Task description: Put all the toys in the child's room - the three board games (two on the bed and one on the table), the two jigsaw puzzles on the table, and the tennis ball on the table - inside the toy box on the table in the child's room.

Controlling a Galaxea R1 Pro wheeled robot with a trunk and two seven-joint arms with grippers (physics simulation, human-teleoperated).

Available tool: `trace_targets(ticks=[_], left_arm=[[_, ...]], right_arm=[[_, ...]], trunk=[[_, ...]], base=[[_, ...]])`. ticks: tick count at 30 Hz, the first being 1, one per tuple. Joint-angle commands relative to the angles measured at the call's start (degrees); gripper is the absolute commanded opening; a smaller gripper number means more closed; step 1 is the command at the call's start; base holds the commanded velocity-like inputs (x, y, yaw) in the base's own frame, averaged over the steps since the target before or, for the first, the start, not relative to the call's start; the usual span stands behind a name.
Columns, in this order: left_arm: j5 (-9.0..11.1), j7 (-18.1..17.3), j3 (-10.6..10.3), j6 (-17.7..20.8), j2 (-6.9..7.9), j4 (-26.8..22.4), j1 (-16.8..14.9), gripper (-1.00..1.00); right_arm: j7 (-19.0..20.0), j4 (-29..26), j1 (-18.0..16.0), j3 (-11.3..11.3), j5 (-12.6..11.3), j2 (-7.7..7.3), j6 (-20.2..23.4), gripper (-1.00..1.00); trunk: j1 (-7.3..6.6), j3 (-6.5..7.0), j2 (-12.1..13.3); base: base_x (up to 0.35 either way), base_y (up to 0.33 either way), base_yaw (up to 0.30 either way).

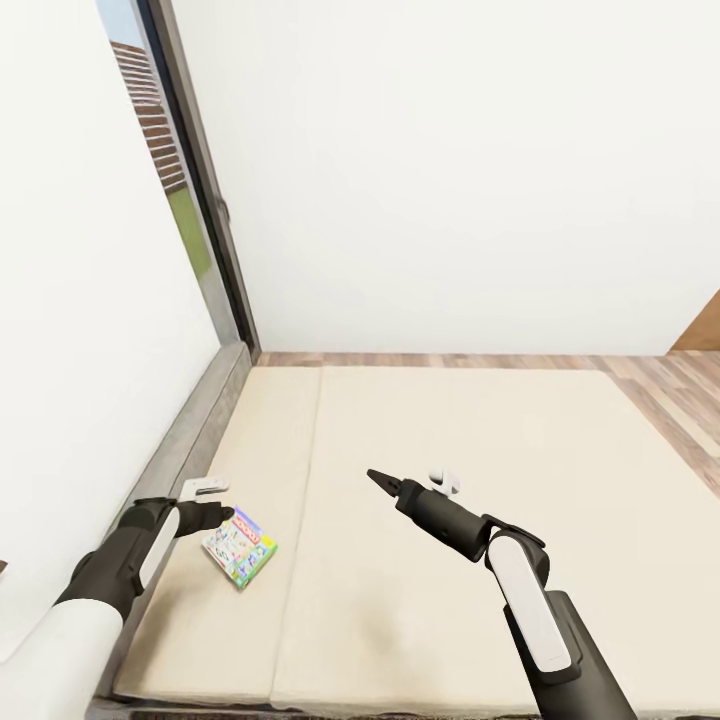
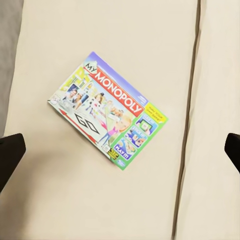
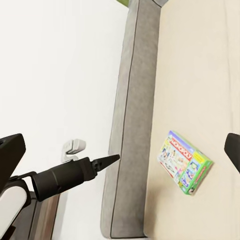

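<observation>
A white-green board game [image 1: 240,546] with a red Monopoly logo lies flat on the beige mattress [image 1: 450,520] of the bed, near its left edge. My left gripper [image 1: 212,516] hangs open just above and to the left of the game, apart from it. In the left wrist view the game [image 2: 107,111] lies below, between the two spread fingertips [image 2: 10,155]. My right gripper [image 1: 380,482] is open and empty over the middle of the mattress, to the right of the game. In the right wrist view the game [image 3: 184,162] lies to the right of the left arm.
The bed's grey frame [image 1: 190,440] runs along the white wall at the left. A tall window [image 1: 170,150] stands in the far left corner. Wooden floor [image 1: 660,380] shows beyond and to the right of the mattress.
</observation>
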Motion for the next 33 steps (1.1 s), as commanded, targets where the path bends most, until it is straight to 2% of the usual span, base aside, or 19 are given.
trace_targets(ticks=[1,33], left_arm=[[0.46,0.02,0.09,0.34,-0.04,-0.06,-0.03,1.00],[0.46,-0.02,-0.04,0.31,-0.18,-0.06,-0.03,1.00]], right_arm=[[0.22,-0.02,-0.05,-0.07,0.18,0.05,0.26,1.00],[0.22,-0.02,-0.04,-0.07,0.18,0.05,0.26,1.00]], trunk=[[0.03,-0.20,-0.11],[0.03,-3.22,-0.11]], base=[[0.000,0.000,0.000],[0.000,0.000,0.000]])
